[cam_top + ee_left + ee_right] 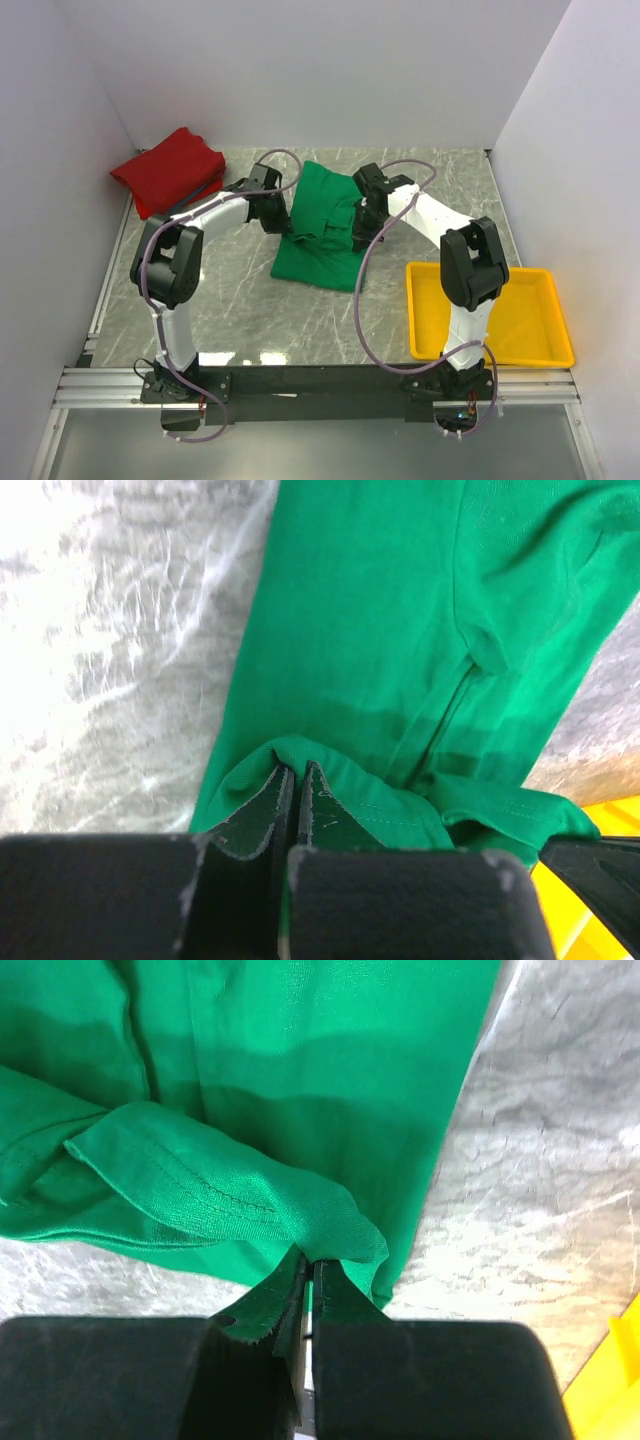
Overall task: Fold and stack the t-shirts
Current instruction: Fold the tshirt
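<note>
Marble tabletop [250, 310]: green t-shirt [318, 258] fabric pinched between both jaws.

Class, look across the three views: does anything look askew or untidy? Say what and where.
The green t-shirt lies askew mid-table, rumpled, with a sleeve bunched; the left gripper and right gripper each pinch an edge. The red t-shirt sits folded at the far left corner.

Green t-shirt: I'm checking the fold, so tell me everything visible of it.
The green t-shirt is plain, soft knit fabric, rumpled and partly folded, lying on the grey marbled table. A stitched hem shows. The left gripper is shut on its left edge, the right gripper on its right edge.
</note>
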Robot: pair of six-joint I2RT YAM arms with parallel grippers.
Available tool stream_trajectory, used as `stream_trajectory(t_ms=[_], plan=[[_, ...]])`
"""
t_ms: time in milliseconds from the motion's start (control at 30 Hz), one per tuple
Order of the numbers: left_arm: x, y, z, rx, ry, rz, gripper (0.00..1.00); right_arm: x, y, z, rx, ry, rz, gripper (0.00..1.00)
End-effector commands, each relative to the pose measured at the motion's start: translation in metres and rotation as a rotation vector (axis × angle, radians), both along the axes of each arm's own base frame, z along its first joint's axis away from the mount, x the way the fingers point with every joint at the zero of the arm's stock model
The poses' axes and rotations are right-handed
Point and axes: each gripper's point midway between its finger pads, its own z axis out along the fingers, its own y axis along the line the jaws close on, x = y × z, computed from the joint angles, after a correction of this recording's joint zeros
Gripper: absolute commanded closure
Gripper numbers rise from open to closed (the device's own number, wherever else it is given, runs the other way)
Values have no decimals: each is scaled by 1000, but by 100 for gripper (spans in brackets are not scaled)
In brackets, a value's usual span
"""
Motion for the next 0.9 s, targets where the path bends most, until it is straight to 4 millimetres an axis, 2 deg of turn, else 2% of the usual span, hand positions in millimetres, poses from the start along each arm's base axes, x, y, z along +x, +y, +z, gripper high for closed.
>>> stream_trajectory(t_ms=[0,267,333,367,400,433,467,500,533,567,633,733,800,833,867], plan=[[16,-7,16,-33,-45,-30,99,12,-2,10,6,-26,7,100],[26,-6,11,-38,-38,-26,98,28,-7,3,-4,-21,-7,100],[27,-8,12,-50,-34,-32,91,34,-10,5,-7,-28,-16,100],[32,-8,15,-55,-42,-32,79,36,-10,6,-5,-30,-17,100],[33,-9,16,-54,-44,-31,72,38,-13,7,-4,-28,-27,100],[35,-8,19,-52,-47,-29,63,43,-12,9,1,-33,-30,92],[40,-8,26,-54,-63,-25,47,46,-12,12,5,-36,-33,82],[41,-7,30,-53,-70,-21,41,51,-15,15,10,-43,-39,60],[44,-4,37,-45,-87,-12,33,58,-13,26,22,-72,-42,54],[47,-1,43,-39,-102,-3,29,62,-13,32,27,-90,-48,49],[50,5,52,-32,-122,10,23,69,-17,49,36,-135,-68,43],[46,13,64,-19,-147,18,23,67,-21,61,43,-160,-79,41],[36,17,57,-8,-134,3,24,62,-21,61,47,-162,-71,41],[32,17,61,-13,-143,-2,24,51,-24,56,47,-144,-68,41],[22,21,49,-4,-116,-5,24,46,-25,54,48,-140,-69,41]])
